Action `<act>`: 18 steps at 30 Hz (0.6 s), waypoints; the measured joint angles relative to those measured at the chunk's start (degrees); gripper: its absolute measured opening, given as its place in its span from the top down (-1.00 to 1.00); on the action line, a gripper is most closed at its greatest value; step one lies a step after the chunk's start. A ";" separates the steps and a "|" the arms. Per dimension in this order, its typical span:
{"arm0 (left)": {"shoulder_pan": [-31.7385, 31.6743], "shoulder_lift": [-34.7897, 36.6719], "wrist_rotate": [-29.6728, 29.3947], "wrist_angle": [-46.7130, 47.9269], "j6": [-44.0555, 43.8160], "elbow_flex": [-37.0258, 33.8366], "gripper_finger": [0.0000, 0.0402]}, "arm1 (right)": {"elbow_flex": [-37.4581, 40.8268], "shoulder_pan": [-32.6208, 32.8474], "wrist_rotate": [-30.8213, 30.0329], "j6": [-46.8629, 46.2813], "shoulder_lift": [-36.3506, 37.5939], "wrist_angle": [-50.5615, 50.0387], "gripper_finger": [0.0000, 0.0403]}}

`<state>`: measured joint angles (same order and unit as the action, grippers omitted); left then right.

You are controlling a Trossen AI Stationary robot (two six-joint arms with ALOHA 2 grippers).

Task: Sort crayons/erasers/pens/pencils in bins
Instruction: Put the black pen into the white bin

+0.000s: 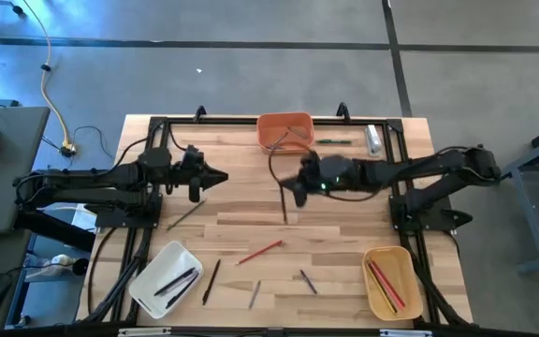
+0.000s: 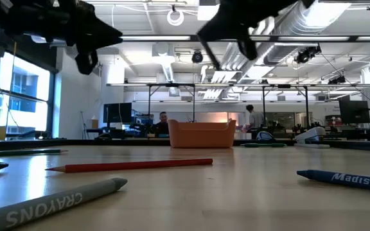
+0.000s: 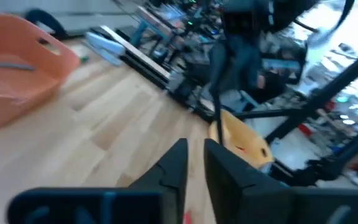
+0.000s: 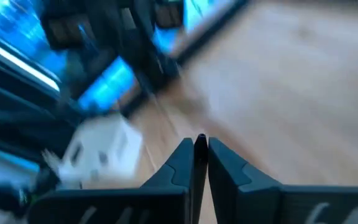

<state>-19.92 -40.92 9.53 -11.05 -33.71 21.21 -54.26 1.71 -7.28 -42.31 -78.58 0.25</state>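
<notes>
So the thing in play right now is a thin dark stick [image 1: 284,206] hanging almost straight down from the right gripper [image 1: 288,190], up above the middle of the worktop [image 1: 344,234] and just in front of the orange bin [image 1: 284,131]. The right wrist view shows its fingers [image 4: 229,168] pinched nearly together with just a sliver of the stick between them. My read is that this is the carry step: the stick is picked and needs a home. The white bin [image 1: 148,285] at the near left corner holds the dark sticks, so I'd guess it goes there. That calls for a handover to the left gripper [image 1: 221,178], which hovers over the left half of the worktop, fingers a narrow crack apart and holding nothing. Counts: three bins, with the tan-yellow bin [image 1: 391,281] at the near right. I count six loose sticks on the worktop: a grey one [image 1: 185,213] near the left gripper, a red pencil [image 1: 260,251] in the middle, a dark one [image 1: 211,279], a short grey one [image 1: 254,294], a short dark one [image 1: 307,281], and a green one [image 1: 335,140] beside the orange bin. Plus the held one. The white bin has two or three dark sticks and the tan-yellow bin about three reddish ones. I can see a couple of sticks in the orange bin.
</notes>
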 joint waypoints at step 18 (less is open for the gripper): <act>3.28 -20.89 2.69 -20.19 1.60 7.36 0.22 | 0.00 -7.47 6.87 10.75 -5.10 30.51 0.94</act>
<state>-16.64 -61.81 12.22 -31.24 -32.11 28.57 -54.26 -5.76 -0.40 -31.56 -83.68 30.76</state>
